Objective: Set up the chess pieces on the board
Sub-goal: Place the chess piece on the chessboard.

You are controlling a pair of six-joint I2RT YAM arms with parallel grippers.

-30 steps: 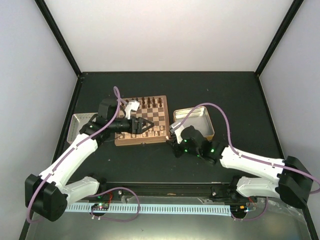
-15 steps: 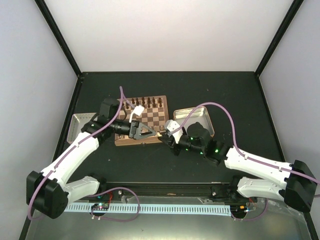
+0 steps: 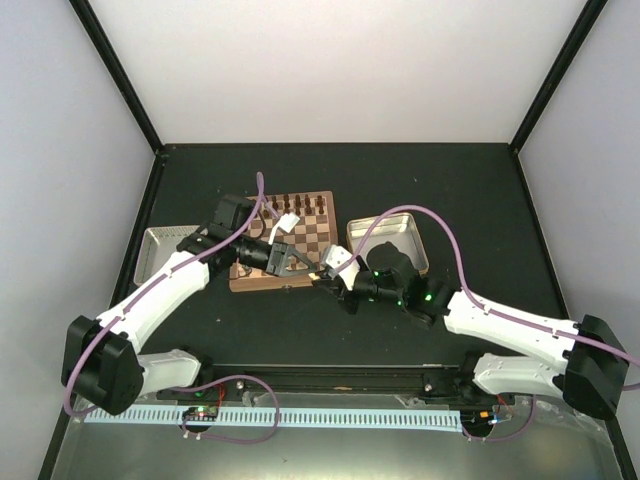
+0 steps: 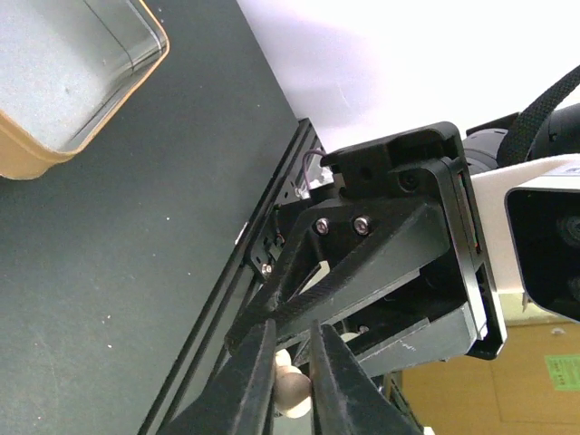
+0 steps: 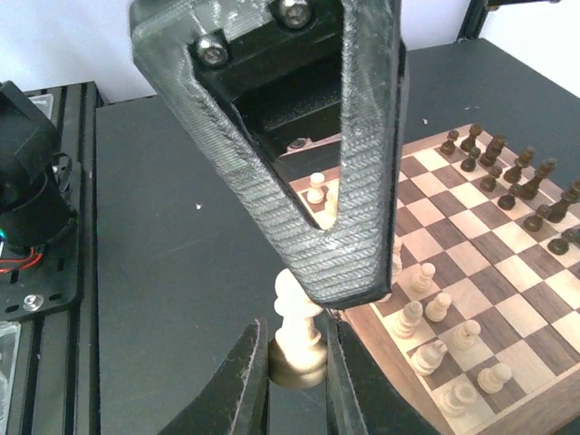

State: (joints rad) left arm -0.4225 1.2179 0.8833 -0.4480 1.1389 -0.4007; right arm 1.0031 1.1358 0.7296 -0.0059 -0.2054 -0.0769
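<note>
While two hands (image 4: 292, 362) (image 5: 297, 373) meet, one chess piece (image 5: 292, 317)

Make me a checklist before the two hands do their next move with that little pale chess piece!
1. Right hand pinches the pale chess piece at its base: ok.
2. Left hand is closed on the same piece: not ok.
3. Only one hand holding it before anyone pulls away: ok, only the right holds it.
4. Free squares on the board near the other pale pieces: ok.
5. Which kind of piece it is: cannot tell.
</note>
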